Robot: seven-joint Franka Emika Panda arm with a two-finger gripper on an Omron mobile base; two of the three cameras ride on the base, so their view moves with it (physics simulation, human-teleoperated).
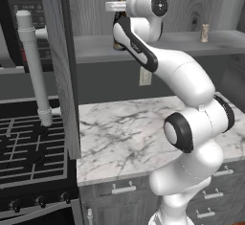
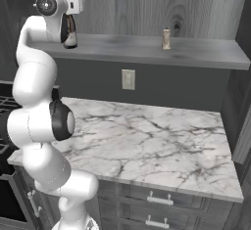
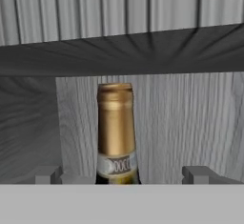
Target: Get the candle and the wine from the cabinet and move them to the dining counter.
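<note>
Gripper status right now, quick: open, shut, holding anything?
Gripper: open, holding nothing; its fingertips stand either side of the wine neck without touching it.

Open cabinet [image 2: 147, 53]: dark grey wood-grain shelf spans wall above marble worktop [image 2: 147, 141]. Wine [image 3: 116, 132] stands upright on shelf near its left end, gold-foil neck rising toward board above, dark body partly hidden behind robot arm in base views. Candle [image 2: 166, 39], short tan cylinder, stands upright on same shelf, well apart from wine, to wine's right, around middle of shelf's depth. Shelf surface between wine and candle bare grey grain. Worktop below wine shows white slab, grey veins.
</note>
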